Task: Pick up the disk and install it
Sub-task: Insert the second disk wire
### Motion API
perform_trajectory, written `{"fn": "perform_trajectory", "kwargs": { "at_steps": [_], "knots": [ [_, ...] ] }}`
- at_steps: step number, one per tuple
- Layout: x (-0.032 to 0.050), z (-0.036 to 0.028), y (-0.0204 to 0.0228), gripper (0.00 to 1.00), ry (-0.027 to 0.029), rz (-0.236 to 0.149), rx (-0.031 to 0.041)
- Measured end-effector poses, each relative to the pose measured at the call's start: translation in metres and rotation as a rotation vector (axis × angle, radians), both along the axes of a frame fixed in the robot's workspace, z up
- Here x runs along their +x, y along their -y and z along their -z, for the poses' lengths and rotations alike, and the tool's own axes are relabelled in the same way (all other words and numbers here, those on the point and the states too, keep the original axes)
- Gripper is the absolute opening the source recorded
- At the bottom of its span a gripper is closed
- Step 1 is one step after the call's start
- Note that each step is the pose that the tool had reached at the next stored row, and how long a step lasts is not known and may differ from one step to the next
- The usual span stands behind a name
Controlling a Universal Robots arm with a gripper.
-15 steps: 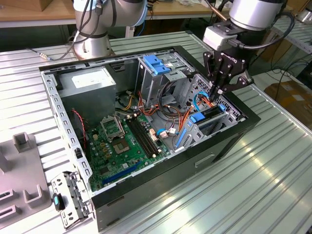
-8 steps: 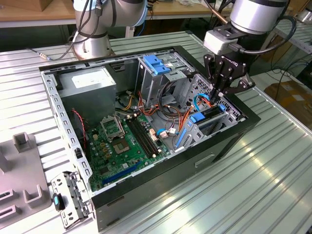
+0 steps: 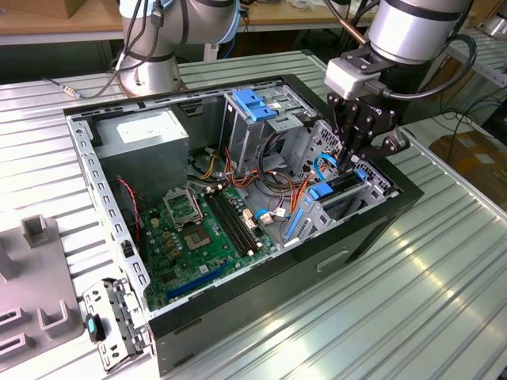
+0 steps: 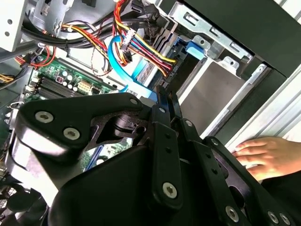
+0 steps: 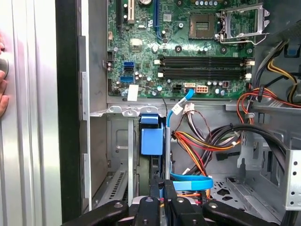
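Observation:
The disk (image 3: 341, 188) stands on edge in the drive bay at the exterior view's right end of the open computer case (image 3: 380, 222), blue side rails at both ends. My gripper (image 3: 358, 162) hangs straight above it, fingers drawn together on its upper edge. In the first wrist view the fingertips (image 5: 155, 190) pinch a thin grey edge beside the disk's blue rail (image 5: 151, 137). In the second wrist view the gripper (image 4: 162, 96) points into the bay, next to a flat grey face topped by a blue tab (image 4: 195, 47).
Coloured power wires (image 5: 202, 141) and a blue data cable (image 5: 190, 181) crowd the bay. The motherboard (image 3: 206, 229) and grey power-supply box (image 3: 150, 138) lie inside the case. A person's hand (image 4: 263, 150) rests on the table by the case wall. A removed bracket (image 3: 115, 321) lies outside.

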State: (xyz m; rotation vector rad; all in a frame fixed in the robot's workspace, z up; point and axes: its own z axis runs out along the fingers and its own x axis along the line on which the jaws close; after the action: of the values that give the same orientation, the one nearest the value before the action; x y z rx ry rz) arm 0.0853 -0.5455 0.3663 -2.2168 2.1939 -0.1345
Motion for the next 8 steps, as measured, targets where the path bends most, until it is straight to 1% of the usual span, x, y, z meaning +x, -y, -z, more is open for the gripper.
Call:
{"fn": "perform_trajectory", "kwargs": {
  "at_steps": [2, 3, 4, 5, 6, 8],
  "knots": [
    [-0.0001, 0.0013, 0.0003, 0.16, 0.0006, 0.0, 0.0022],
    [-0.0002, 0.0019, 0.0008, 0.16, 0.0007, 0.0, 0.0112],
    [-0.0002, 0.0025, 0.002, 0.16, 0.0007, 0.0, 0.0286],
    [-0.0001, 0.0029, 0.0034, 0.16, 0.0008, 0.0, 0.0385],
    [-0.0001, 0.0035, 0.0052, 0.16, 0.0007, 0.001, 0.0406],
    [-0.0001, 0.0042, 0.0057, 0.16, 0.0007, 0.001, 0.0406]
  ]
}}
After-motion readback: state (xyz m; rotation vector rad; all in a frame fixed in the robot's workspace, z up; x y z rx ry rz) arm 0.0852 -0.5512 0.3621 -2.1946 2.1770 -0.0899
